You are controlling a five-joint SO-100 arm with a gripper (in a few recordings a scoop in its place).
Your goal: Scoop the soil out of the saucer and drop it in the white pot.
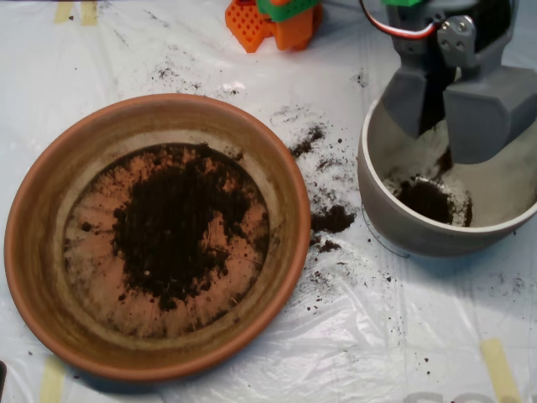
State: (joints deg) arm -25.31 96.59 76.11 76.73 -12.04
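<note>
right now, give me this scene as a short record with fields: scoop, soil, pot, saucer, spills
scoop: grey scoop over the white pot, its two shells apart
soil: main pile in the middle of the saucer
pot: a small dark patch of soil on its floor
saucer: terracotta saucer, left of the pot
spills: crumbs on the plastic sheet between saucer and pot

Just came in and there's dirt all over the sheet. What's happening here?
A robot arm with a grey scoop is moving soil from the terracotta saucer to the white pot. At this moment the scoop hangs over the pot with its two halves apart, and a small dark heap lies on the pot's floor. Most of the soil sits in the middle of the saucer. Spilled crumbs lie on the plastic sheet between the two.
</note>
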